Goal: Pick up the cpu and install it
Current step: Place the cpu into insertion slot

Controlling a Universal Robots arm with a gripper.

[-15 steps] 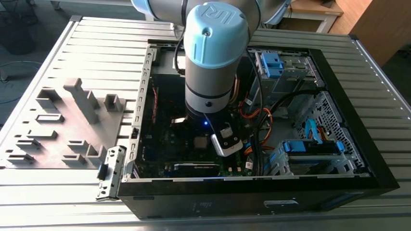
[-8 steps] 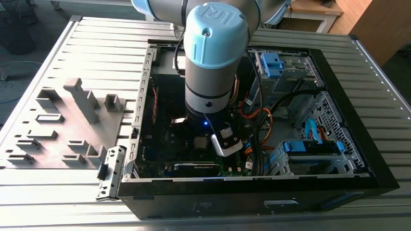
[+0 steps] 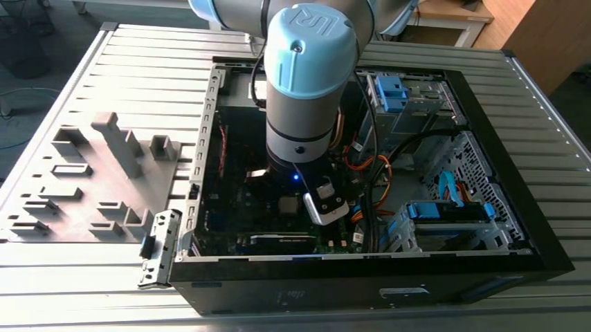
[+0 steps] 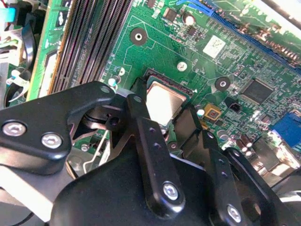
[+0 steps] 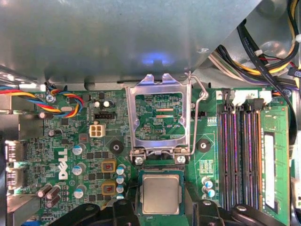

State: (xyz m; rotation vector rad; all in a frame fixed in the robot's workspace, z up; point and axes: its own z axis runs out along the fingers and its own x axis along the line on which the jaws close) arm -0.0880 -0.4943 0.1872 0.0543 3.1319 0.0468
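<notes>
Ribbed metal tabletop (image 3: 111,62) carries the whole scene in the exterior view. At the left of the frame sits a grey fixture tray (image 3: 88,173). The open computer case (image 3: 369,287) takes the middle and right. The arm (image 3: 305,83) drops from top centre into the case, low over the motherboard, and a drive cage (image 3: 443,214) with blue parts stands at lower right.

In the first wrist view the cpu (image 5: 161,193) lies flat and square inside the socket (image 5: 160,170). The gripper (image 5: 161,214) straddles it, and its fingers (image 5: 124,214) sit against two opposite edges of the chip and appear to be releasing it. The load plate (image 5: 131,117) stands open just beyond the socket, with the lever (image 5: 198,127) raised beside it.

The step in hand looks like the seating itself: the chip seems down in its bed, and the plate is not yet closed. Any further motion here calls, I judge, for a straight path along the arm's axis with no sideways drag, since the chip's contacts would not forgive a scrape.

Room is tight. Capacitors (image 5: 121,181) stand just beside one finger, and the memory slots (image 5: 235,155) are near the other. A grey metal housing (image 5: 117,37) overhangs beyond the plate.
</notes>
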